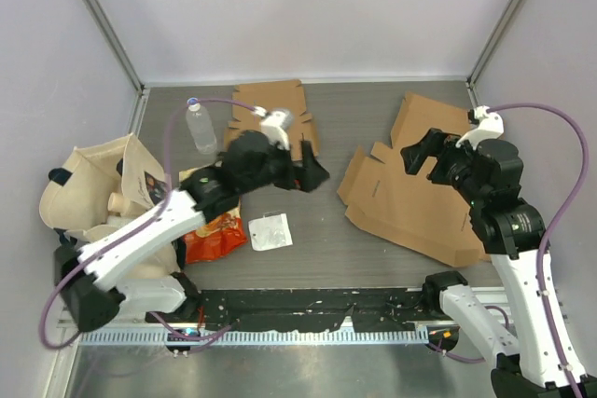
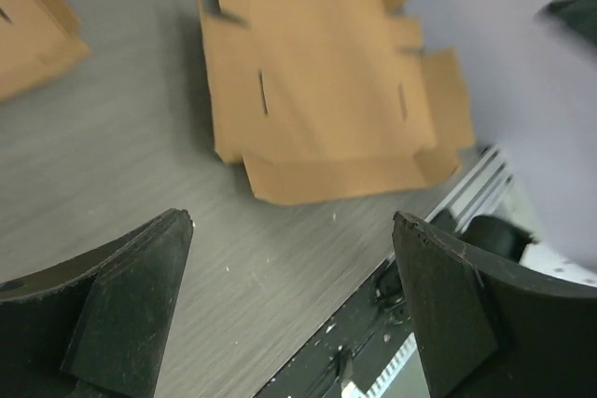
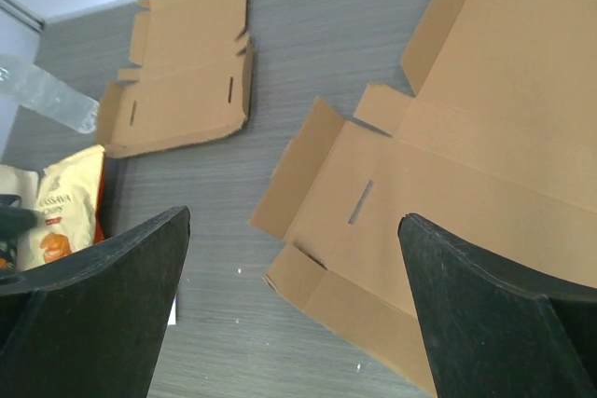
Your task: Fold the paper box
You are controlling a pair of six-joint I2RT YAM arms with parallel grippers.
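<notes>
A flat, unfolded brown cardboard box (image 1: 410,207) lies on the grey table at the right; it also shows in the left wrist view (image 2: 326,90) and the right wrist view (image 3: 448,193). A second flat box blank (image 1: 270,104) lies at the back middle and shows in the right wrist view (image 3: 187,72). My left gripper (image 1: 312,172) hangs open and empty over the table's middle, left of the right-hand box; its jaws stand wide apart (image 2: 291,221). My right gripper (image 1: 422,157) is open and empty above the right-hand box's upper left part (image 3: 294,219).
A water bottle (image 1: 200,126) stands at the back left. An orange snack bag (image 1: 215,230) and a white packet (image 1: 270,231) lie left of centre. A beige tote bag (image 1: 98,184) sits at the far left. A black rail (image 1: 317,309) runs along the near edge.
</notes>
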